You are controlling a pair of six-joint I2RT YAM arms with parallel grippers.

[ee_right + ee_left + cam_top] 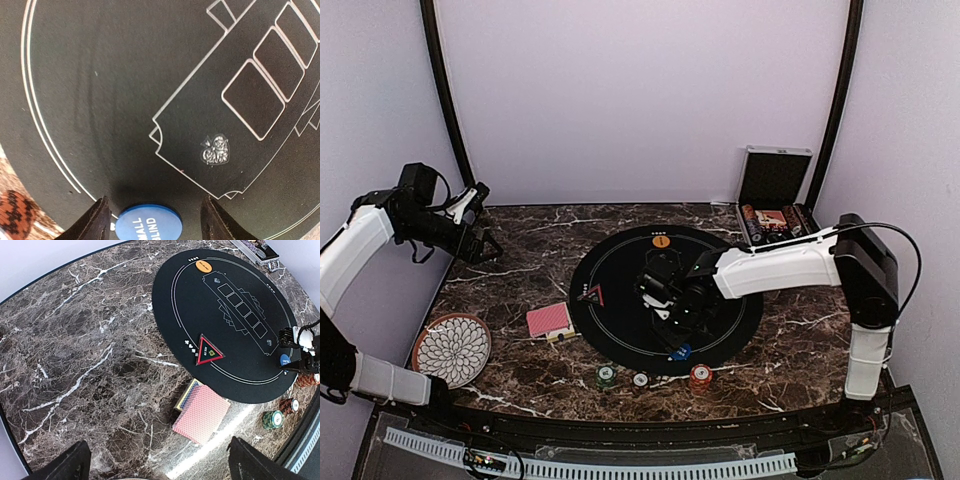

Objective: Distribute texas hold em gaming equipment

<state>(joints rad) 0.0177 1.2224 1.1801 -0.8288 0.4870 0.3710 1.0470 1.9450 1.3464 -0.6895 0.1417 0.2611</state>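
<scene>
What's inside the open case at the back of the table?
Rows of chips with a reddish pack between them inside the case. The right arm hides its near edge.

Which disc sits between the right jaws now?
The blue disc marked small blind, at the near edge of the mat. The orange disc lies at its far edge; the three small chips sit off it.

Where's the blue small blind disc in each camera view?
Top external: blue small blind disc near the front rim of the round black mat, right of centre.
Left wrist: far right, at the mat's edge.
Right wrist: bottom centre, cut by the frame.
Shared landmark: the mat.
</scene>
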